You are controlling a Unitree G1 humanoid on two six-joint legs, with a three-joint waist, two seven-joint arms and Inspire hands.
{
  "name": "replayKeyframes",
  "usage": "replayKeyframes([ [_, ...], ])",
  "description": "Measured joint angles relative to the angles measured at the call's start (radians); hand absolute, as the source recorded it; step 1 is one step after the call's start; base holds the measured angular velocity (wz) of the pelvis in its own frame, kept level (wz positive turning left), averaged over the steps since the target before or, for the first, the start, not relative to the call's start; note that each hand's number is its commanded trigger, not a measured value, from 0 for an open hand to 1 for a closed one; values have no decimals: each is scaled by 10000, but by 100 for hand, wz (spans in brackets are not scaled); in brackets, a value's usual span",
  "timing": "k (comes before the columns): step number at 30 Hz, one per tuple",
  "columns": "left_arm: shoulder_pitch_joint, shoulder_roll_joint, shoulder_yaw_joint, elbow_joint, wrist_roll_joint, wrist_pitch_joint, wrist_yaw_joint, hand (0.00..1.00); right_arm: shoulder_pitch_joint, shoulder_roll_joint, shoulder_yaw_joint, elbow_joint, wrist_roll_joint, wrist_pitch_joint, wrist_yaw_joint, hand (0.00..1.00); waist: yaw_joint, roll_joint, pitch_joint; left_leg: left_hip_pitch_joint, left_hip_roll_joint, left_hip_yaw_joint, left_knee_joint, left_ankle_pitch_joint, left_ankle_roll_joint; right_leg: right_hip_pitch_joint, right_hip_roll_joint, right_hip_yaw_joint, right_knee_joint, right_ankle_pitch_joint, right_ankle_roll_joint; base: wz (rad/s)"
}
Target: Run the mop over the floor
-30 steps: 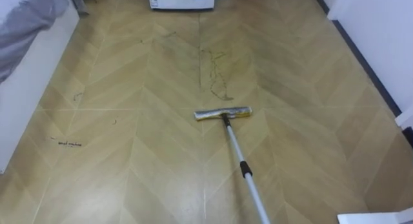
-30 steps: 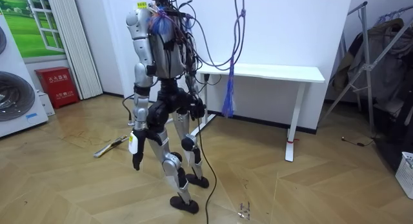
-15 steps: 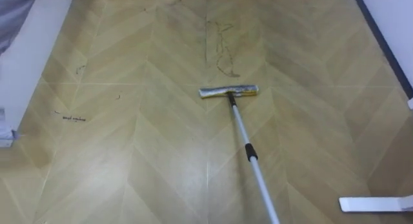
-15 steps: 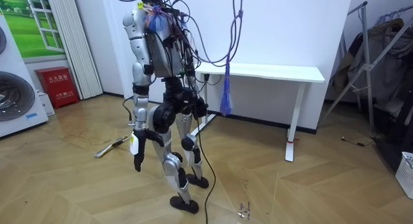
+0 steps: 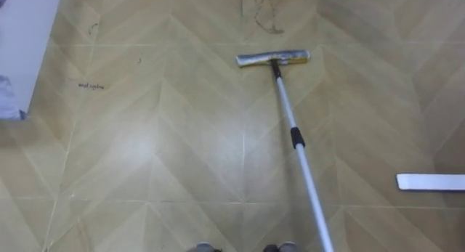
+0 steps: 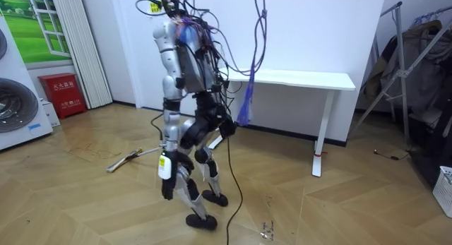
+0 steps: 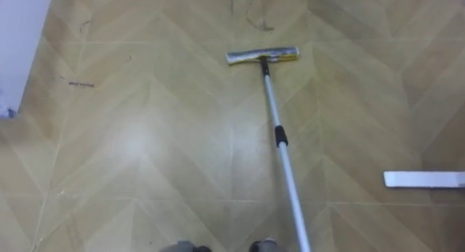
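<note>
Left robot hand (image 6: 167, 188) hangs beside the thigh, well apart from the tool. Whether it is released or clenched I cannot tell from here. The long silver-poled flat mop (image 5: 296, 137) rests on the tan herringbone floor (image 5: 145, 150), pole end up in the robot's right hand and grey head pointing away, just short of dark scribbled scuff marks (image 5: 270, 23). Handy placement, with the dirt straight ahead. My read: the robot need not bend to lift the pole before any mopping starts.
</note>
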Motion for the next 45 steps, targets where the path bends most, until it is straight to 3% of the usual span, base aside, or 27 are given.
replayKeyframes([
  [2,50,12,-229,10,-391,1,102,0,-550,-270,12,251,85,18,23,100,270,-43,20,-807,16,-203,1473,705,-101,-231,29,-14,683,-296,-136,-14],
  [4,8,29,-545,16,-1157,-29,79,0,-1358,-688,56,273,89,10,208,100,596,-178,100,-1720,164,-150,2918,1834,-210,-378,77,6,1206,-508,-278,-15],
  [5,-3,31,-557,2,-1173,-43,65,0,-1541,-773,73,268,147,-15,246,100,648,-185,105,-1910,188,-139,3139,1818,-204,-411,115,17,1274,-538,-286,0],
  [8,-54,165,-554,-26,-1156,-265,19,0,-2170,-996,426,236,824,-145,528,100,1036,-301,89,-1904,172,42,1605,1557,-27,-415,282,226,1341,-615,-279,-5],
  [9,-69,234,-555,-16,-1135,-279,-86,0,-2366,-1060,467,138,1026,-215,642,100,1006,-364,121,-1629,166,194,110,1399,-94,-422,278,230,1329,-628,-251,10],
  [10,-80,299,-535,-57,-1114,-274,-201,0,-2381,-1080,549,85,1213,-256,657,100,983,-286,73,-1362,121,324,-1018,1052,5,-396,274,223,1295,-699,-180,15],
  [12,-159,330,-535,-118,-1060,-262,-217,0,-2270,-1095,618,95,1495,-310,693,100,876,-324,82,-1074,77,601,-1703,612,428,-281,131,184,1035,-738,-87,30],
  [14,-235,247,-538,-115,-894,-223,-253,0,-1766,-1209,607,187,1643,-379,802,100,628,-246,36,-791,-79,772,-2208,521,585,110,-128,52,547,-643,90,50],
  [16,-336,183,-525,-135,-797,-177,-265,0,-822,-1558,690,571,1365,-382,805,100,348,-39,-109,-422,-404,914,-2416,219,1010,366,-426,339,732,-670,285,54],
  [17,-351,183,-476,-132,-729,-177,-261,0,-530,-1658,690,613,1255,-374,761,100,307,35,-103,-373,-494,931,-2350,156,1023,189,-492,473,1211,-520,494,40],
  [19,-412,244,-351,-291,-726,-196,-113,0,454,-1691,730,623,1180,-240,509,100,182,241,-186,-123,-591,940,-2024,-407,1225,-661,-573,880,3023,702,824,2],
  [21,-395,273,-378,-445,-728,-281,56,0,776,-1467,742,610,1203,-186,484,100,29,416,-145,117,-576,870,-2080,-697,1241,-1220,-524,1099,3559,1165,902,-13],
  [23,-422,229,-404,-662,-728,-376,151,0,899,-1218,767,609,1242,-184,411,100,-303,538,-80,272,-564,872,-2272,-790,1249,-1873,-582,1188,2986,1018,980,-6],
  [26,-383,209,-563,-827,-735,-409,263,0,1116,-858,756,590,1188,-182,304,100,-438,623,-102,818,-408,887,-2580,-1139,1026,-2200,-578,1359,-228,1211,901,-14],
  [27,-310,221,-566,-793,-731,-370,270,0,1171,-805,688,564,952,-157,277,100,-476,647,-98,1149,-311,852,-2578,-1376,846,-2078,-533,1326,-814,1819,953,-24],
  [30,-157,222,-545,-761,-732,-159,278,0,775,-788,471,594,446,171,68,100,-368,656,-104,1748,-4,683,-1893,-1671,484,-1295,-236,883,-445,1433,453,-14],
  [32,-197,254,-550,-741,-751,-126,331,0,302,-856,405,673,189,326,-7,100,-319,450,12,1496,245,655,-259,-1401,140,-960,-159,799,220,699,261,9],
  [34,-340,246,-616,-592,-749,-76,542,0,-759,-1186,464,758,-117,486,-87,100,-4,265,79,435,366,226,2403,226,-84,-755,47,840,1082,-55,-10,-16],
  [35,-429,248,-657,-550,-741,-70,583,0,-1016,-1263,499,759,-141,449,-121,100,86,221,99,157,343,94,2952,726,-100,-710,78,837,1245,-192,-80,-15],
  [36,-555,258,-695,-590,-737,-60,698,0,-1561,-1377,533,727,-96,398,-201,100,247,61,147,-427,302,92,3666,1062,-156,-689,124,857,1525,-456,-184,-8],
  [37,-697,262,-739,-672,-738,-65,711,0,-2078,-1491,752,684,53,254,-212,100,474,-93,239,-1046,310,163,3967,990,-143,-654,221,852,1650,-619,-271,-10],
  [39,-750,269,-735,-766,-734,-60,706,0,-2608,-1524,925,532,243,21,-127,100,818,-241,282,-1592,274,260,3236,870,-54,-466,385,869,1576,-764,-348,-14],
  [40,-698,261,-748,-808,-736,-62,696,0,-2874,-1520,1021,486,366,-131,-16,100,907,-438,354,-1650,151,334,1893,717,-10,-210,464,847,1400,-871,-307,0],
  [42,-571,264,-742,-872,-722,-94,667,0,-2921,-1498,1046,334,486,-281,110,100,976,-475,284,-1455,75,397,-602,710,-5,257,585,799,917,-960,-245,9],
  [43,-401,257,-738,-855,-708,-103,610,0,-2783,-1487,1203,214,652,-307,179,100,975,-486,257,-1318,83,508,-1994,878,184,614,614,756,539,-1016,-199,0],
  [44,-346,265,-721,-830,-703,-90,517,0,-2622,-1466,1201,211,732,-353,200,100,957,-519,230,-1273,79,585,-2182,989,412,780,599,761,359,-1050,-135,21],
  [45,-294,241,-721,-792,-684,-70,368,0,-2153,-1506,1204,219,805,-372,227,100,823,-501,66,-1074,-32,723,-2336,861,723,1073,488,726,-17,-1135,36,42],
])
